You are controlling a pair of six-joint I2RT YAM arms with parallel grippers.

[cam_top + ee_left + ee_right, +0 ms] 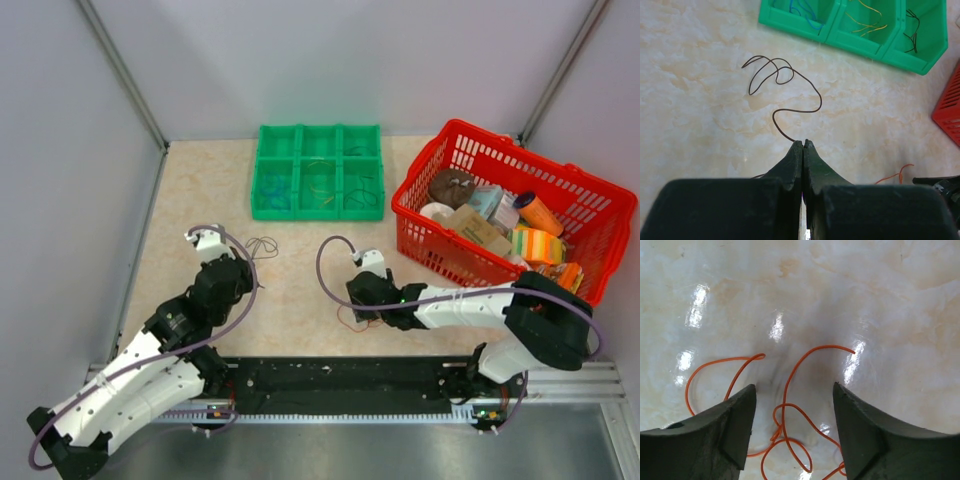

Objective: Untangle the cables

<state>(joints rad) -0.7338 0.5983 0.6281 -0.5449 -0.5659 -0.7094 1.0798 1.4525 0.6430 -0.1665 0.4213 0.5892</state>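
- Left gripper [803, 143]: pressed together, holding nothing, above the dark cable [796, 111].
- That cable trails away from me in loose loops on the tabletop [300, 270]. It lies left of the middle, between me and the near left corner of the green tray [318, 213].
- Right gripper [794, 386]: spread, low over the orange cable [783, 402], holding nothing. That cable lies coiled near the middle of the tabletop, toward the near edge.
- Handling, my guess: both are featherweight and limp but a little springy, since they hold their curls. They're thin enough to slip out of a pinch and easy to kink or snag.
- Where to grip: a free end or a single straight run. Avoid crossings, where a pull would tighten the loop.
- Looks: the dark cable is a thread-thin brown-black strand with two small loops at its far end. The orange one is bright and glossy and crosses itself near my right gripper.
- The tray compartments hold blue, yellow and dark strands.
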